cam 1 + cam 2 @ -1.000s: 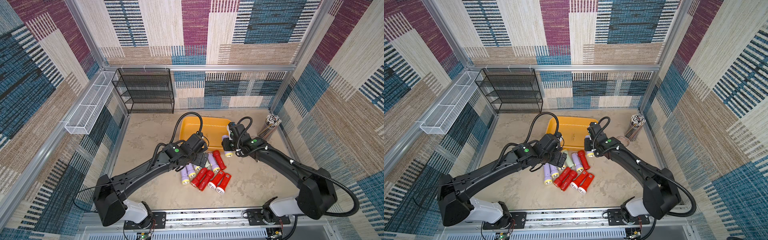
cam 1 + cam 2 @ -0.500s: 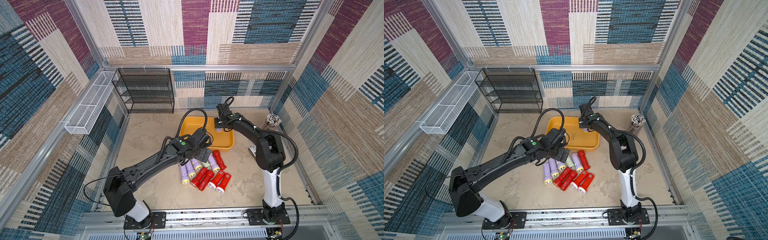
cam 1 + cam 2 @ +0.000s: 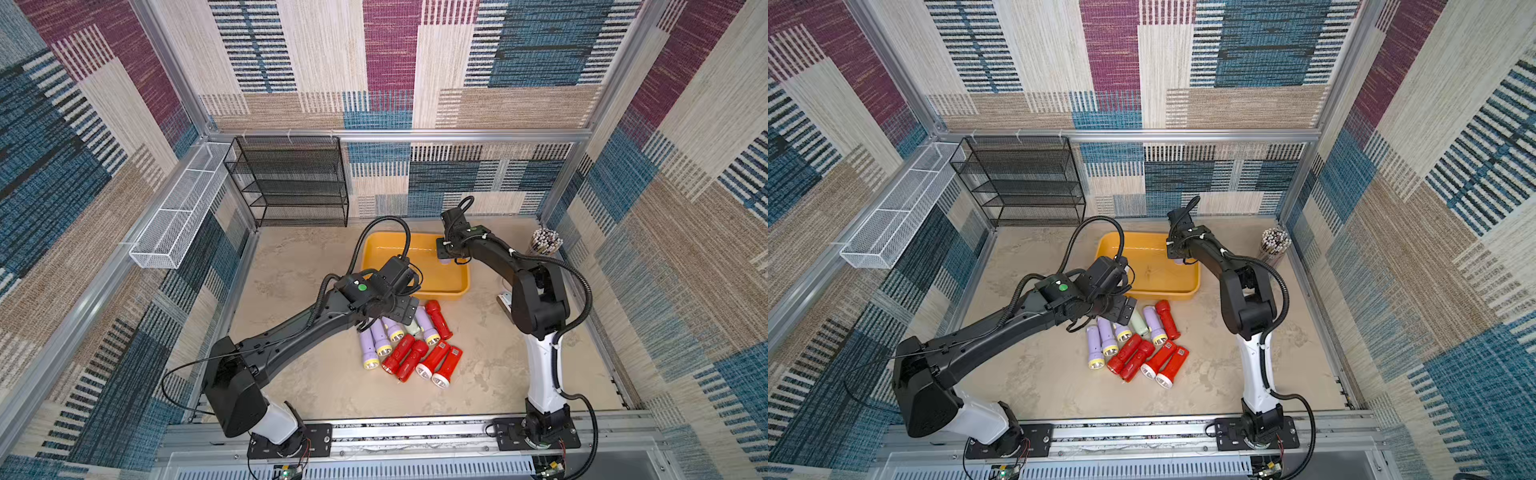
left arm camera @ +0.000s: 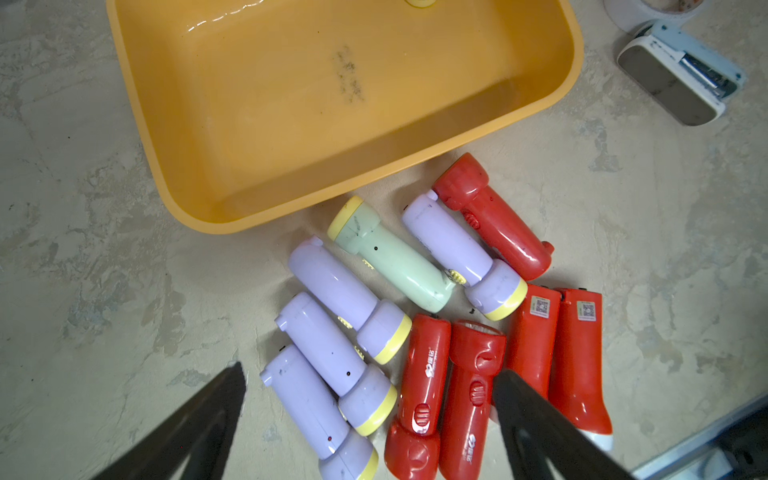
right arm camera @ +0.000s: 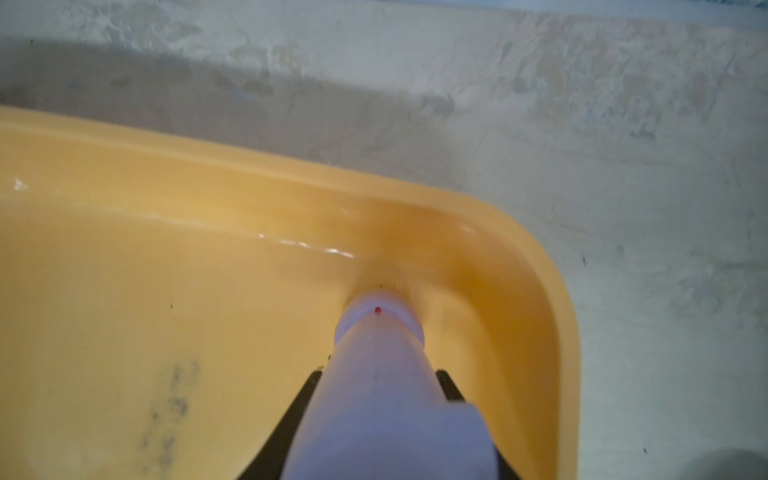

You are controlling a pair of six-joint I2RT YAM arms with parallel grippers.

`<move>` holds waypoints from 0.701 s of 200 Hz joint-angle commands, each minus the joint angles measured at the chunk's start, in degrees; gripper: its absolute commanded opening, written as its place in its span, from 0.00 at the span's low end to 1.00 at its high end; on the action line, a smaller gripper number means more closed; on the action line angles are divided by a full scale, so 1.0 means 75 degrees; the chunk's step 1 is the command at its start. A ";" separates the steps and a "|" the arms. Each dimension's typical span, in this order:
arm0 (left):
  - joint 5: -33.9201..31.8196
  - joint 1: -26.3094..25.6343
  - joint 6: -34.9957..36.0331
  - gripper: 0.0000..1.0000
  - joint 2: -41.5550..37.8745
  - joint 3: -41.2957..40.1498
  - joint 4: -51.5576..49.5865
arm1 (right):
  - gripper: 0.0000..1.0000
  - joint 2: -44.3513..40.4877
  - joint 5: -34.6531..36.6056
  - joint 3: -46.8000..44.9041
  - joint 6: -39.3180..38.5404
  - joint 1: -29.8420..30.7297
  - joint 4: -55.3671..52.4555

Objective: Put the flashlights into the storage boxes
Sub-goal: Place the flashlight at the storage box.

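Note:
The yellow-orange storage box (image 3: 415,272) (image 4: 332,104) stands at the table's back. Just in front of it several flashlights (image 3: 409,345) (image 3: 1133,345) lie in a heap: lilac ones, red ones (image 4: 490,216) and one pale green (image 4: 390,257). Hovering over the heap's far edge, my left gripper (image 4: 370,376) (image 3: 405,309) is open with nothing in it. My right gripper (image 5: 380,374) (image 3: 444,253) is shut on a lilac flashlight (image 5: 382,399) (image 3: 1178,261), held head-down inside the box's far right corner (image 5: 536,266). I cannot tell whether it touches the floor of the box.
A black mesh rack (image 3: 291,183) stands against the back wall, and a white wire basket (image 3: 178,212) hangs on the left wall. A cup of pencils (image 3: 544,241) is at the back right. A small white device (image 4: 677,79) lies right of the box.
My right arm has swung from beside the heap to the box's far right corner with the lilac flashlight. The left arm has shifted a little towards the box, over the heap.

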 commanded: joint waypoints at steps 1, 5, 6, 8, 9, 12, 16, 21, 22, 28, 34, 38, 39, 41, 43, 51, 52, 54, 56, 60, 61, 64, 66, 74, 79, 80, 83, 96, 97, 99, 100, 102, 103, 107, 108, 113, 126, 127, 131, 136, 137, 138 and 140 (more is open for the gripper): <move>0.0157 0.0003 0.0199 0.97 0.0082 0.0056 -0.0239 | 0.43 -0.0517 -0.0385 -0.0477 0.0090 0.0002 -0.0269; 0.0176 0.0009 0.0206 0.97 0.0089 0.0065 -0.0247 | 0.43 -0.0624 -0.0486 -0.0543 0.0090 0.0000 -0.0280; 0.0180 0.0006 0.0214 0.97 0.0091 0.0062 -0.0247 | 0.43 -0.0649 -0.0510 -0.0571 0.0090 0.0000 -0.0281; 0.0185 0.0003 0.0220 0.97 0.0092 0.0069 -0.0256 | 0.43 -0.0706 -0.0563 -0.0597 0.0084 0.0006 -0.0290; 0.0190 0.0002 0.0216 0.97 0.0087 0.0064 -0.0251 | 0.43 -0.0725 -0.0589 -0.0627 0.0082 0.0009 -0.0291; 0.0204 0.0005 0.0211 0.97 0.0092 0.0078 -0.0250 | 0.43 -0.0786 -0.0677 -0.0669 0.0070 0.0012 -0.0316; 0.0228 0.0002 0.0214 0.97 0.0093 0.0072 -0.0247 | 0.43 -0.0834 -0.0791 -0.0697 0.0030 0.0005 -0.0378; 0.0258 0.0011 0.0223 0.97 0.0087 0.0072 -0.0252 | 0.43 -0.0879 -0.0894 -0.0659 0.0009 0.0006 -0.0546; 0.0273 0.0007 0.0223 0.97 0.0090 0.0072 -0.0255 | 0.43 -0.0887 -0.0913 -0.0646 0.0008 0.0009 -0.0583; 0.0315 0.0003 0.0223 0.97 0.0096 0.0071 -0.0256 | 0.43 -0.0910 -0.0949 -0.0586 -0.0003 0.0003 -0.0781; 0.0346 0.0011 0.0224 0.97 0.0103 0.0071 -0.0253 | 0.43 -0.0963 -0.0970 -0.0564 -0.0021 0.0009 -0.0925; 0.0382 0.0003 0.0226 0.97 0.0115 0.0071 -0.0254 | 0.43 -0.0987 -0.1017 -0.0562 -0.0052 0.0007 -0.1019; 0.0382 0.0008 0.0230 0.97 0.0115 0.0071 -0.0250 | 0.43 -0.0994 -0.1028 -0.0563 -0.0063 0.0009 -0.1043; 0.0397 0.0006 0.0227 0.97 0.0125 0.0066 -0.0245 | 0.43 -0.0997 -0.1044 -0.0554 -0.0077 0.0011 -0.1095; 0.0415 0.0009 0.0230 0.97 0.0136 0.0073 -0.0246 | 0.44 -0.1001 -0.1071 -0.0529 -0.0092 0.0009 -0.1147; 0.0469 0.0002 0.0248 0.97 0.0180 0.0051 -0.0247 | 0.44 -0.0974 -0.1132 -0.0459 -0.0136 0.0000 -0.1335; 0.0478 0.0002 0.0258 0.97 0.0189 0.0056 -0.0253 | 0.44 -0.0959 -0.1137 -0.0447 -0.0146 0.0006 -0.1365; 0.0485 0.0002 0.0264 0.97 0.0205 0.0059 -0.0254 | 0.44 -0.0941 -0.1156 -0.0432 -0.0165 0.0011 -0.1416; 0.0499 0.0005 0.0265 0.97 0.0223 0.0060 -0.0249 | 0.45 -0.0919 -0.1179 -0.0401 -0.0184 0.0003 -0.1464; 0.0509 0.0012 0.0269 0.97 0.0249 0.0060 -0.0256 | 0.45 -0.0866 -0.1210 -0.0360 -0.0212 0.0006 -0.1542; 0.0516 0.0007 0.0275 0.97 0.0264 0.0060 -0.0251 | 0.45 -0.0846 -0.1212 -0.0344 -0.0219 0.0009 -0.1556; 0.0526 0.0013 0.0280 0.97 0.0291 0.0060 -0.0253 | 0.45 -0.0792 -0.1216 -0.0316 -0.0225 0.0006 -0.1593; 0.0538 0.0005 0.0287 0.97 0.0315 0.0060 -0.0254 | 0.45 -0.0753 -0.1214 -0.0302 -0.0235 0.0005 -0.1608; 0.0558 0.0002 0.0306 0.96 0.0401 0.0062 -0.0257 | 0.46 -0.0591 -0.1185 -0.0241 -0.0249 0.0006 -0.1659; 0.0593 0.0013 0.0315 0.96 0.0444 0.0082 -0.0264 | 0.46 -0.0424 -0.1181 -0.0143 -0.0244 0.0007 -0.1761; 0.0599 0.0013 0.0316 0.96 0.0462 0.0089 -0.0261 | 0.46 -0.0397 -0.1180 -0.0125 -0.0247 0.0009 -0.1783; 0.0613 0.0006 0.0328 0.96 0.0496 0.0093 -0.0259 | 0.46 -0.0296 -0.1187 -0.0046 -0.0239 0.0012 -0.1852; 0.0692 0.0002 0.0339 0.95 0.0634 0.0150 -0.0311 | 0.46 0.0113 -0.1256 0.0226 -0.0238 0.0008 -0.1986; 0.0695 0.0002 0.0339 0.95 0.0645 0.0152 -0.0320 | 0.46 0.0147 -0.1258 0.0247 -0.0238 0.0004 -0.1989; 0.0707 0.0002 0.0345 0.94 0.0658 0.0162 -0.0324 | 0.46 0.0211 -0.1260 0.0296 -0.0238 0.0004 -0.1991; 0.0720 0.0002 0.0348 0.94 0.0669 0.0164 -0.0326 | 0.46 0.0243 -0.1260 0.0323 -0.0232 0.0002 -0.1997; 0.0730 0.0008 0.0342 0.94 0.0673 0.0171 -0.0328 | 0.46 0.0291 -0.1260 0.0373 -0.0222 0.0001 -0.1999; 0.0732 0.0011 0.0341 0.94 0.0682 0.0174 -0.0335 | 0.46 0.0318 -0.1260 0.0385 -0.0218 0.0006 -0.2001; 0.0737 0.0005 0.0341 0.94 0.0704 0.0177 -0.0330 | 0.46 0.0414 -0.1260 0.0456 -0.0204 0.0006 -0.1986; 0.0741 0.0004 0.0340 0.94 0.0709 0.0177 -0.0335 | 0.46 0.0439 -0.1260 0.0479 -0.0203 0.0009 -0.1977; 0.0724 0.0007 0.0344 0.94 0.0719 0.0174 -0.0341 | 0.46 0.0547 -0.1263 0.0555 -0.0194 0.0012 -0.1940; 0.0640 0.0003 0.0342 0.94 0.0723 0.0164 -0.0337 | 0.46 0.0849 -0.1151 0.0889 -0.0169 0.0010 -0.1908; 0.0634 0.0003 0.0341 0.94 0.0724 0.0159 -0.0339 | 0.46 0.0867 -0.1141 0.0936 -0.0162 0.0011 -0.1909; 0.0610 0.0013 0.0344 0.94 0.0714 0.0174 -0.0341 | 0.46 0.0967 -0.1082 0.1073 -0.0158 0.0001 -0.1910; 0.0605 0.0003 0.0340 0.94 0.0711 0.0174 -0.0335 | 0.46 0.1077 -0.1023 0.1242 -0.0156 0.0005 -0.1937; 0.0599 0.0002 0.0340 0.94 0.0706 0.0176 -0.0332 | 0.46 0.1087 -0.1013 0.1283 -0.0156 0.0003 -0.1947; 0.0590 0.0002 0.0346 0.94 0.0710 0.0176 -0.0336 | 0.46 0.1120 -0.1002 0.1321 -0.0156 0.0002 -0.1952; 0.0592 0.0008 0.0341 0.94 0.0710 0.0177 -0.0337 | 0.46 0.1175 -0.0979 0.1390 -0.0156 0.0001 -0.1964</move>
